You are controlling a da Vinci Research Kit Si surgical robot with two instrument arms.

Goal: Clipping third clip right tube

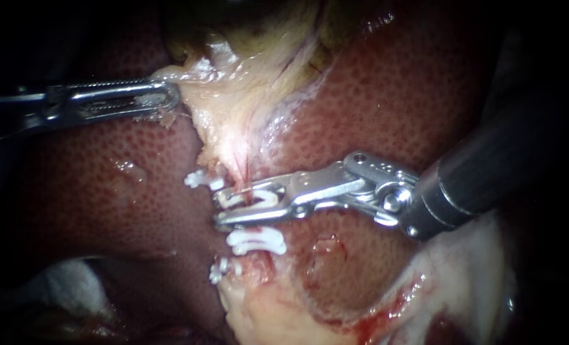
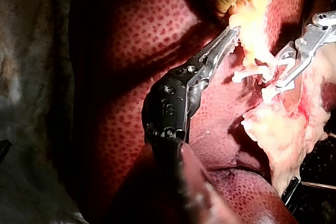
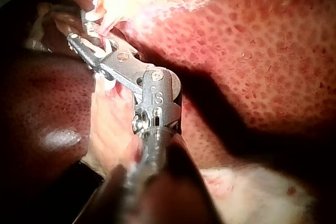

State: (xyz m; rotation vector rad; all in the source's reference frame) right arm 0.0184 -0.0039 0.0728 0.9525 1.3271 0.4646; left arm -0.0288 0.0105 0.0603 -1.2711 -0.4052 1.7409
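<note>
Dark-spotted red liver [image 1: 393,96] backs the whole field; the left instrument [image 1: 172,99] has its jaws clamped on pale gallbladder tissue [image 1: 233,83]; the right instrument [image 1: 239,203] grips a white clip [image 1: 253,198] between its jaws, astride the tube [image 1: 238,163]; a second clip [image 1: 255,241] sits on the tube just below.

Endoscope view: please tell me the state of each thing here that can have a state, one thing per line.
Left slender metal instrument: shut on the pale yellowish tissue.
Right slender metal instrument: partly open, holding an unclosed white plastic clip that sits around the pale pink tube.
Curved white clip under it: closed, free of both instruments.
Small upper white clip: closed, free.
Small lowest white clip: closed, free.
</note>
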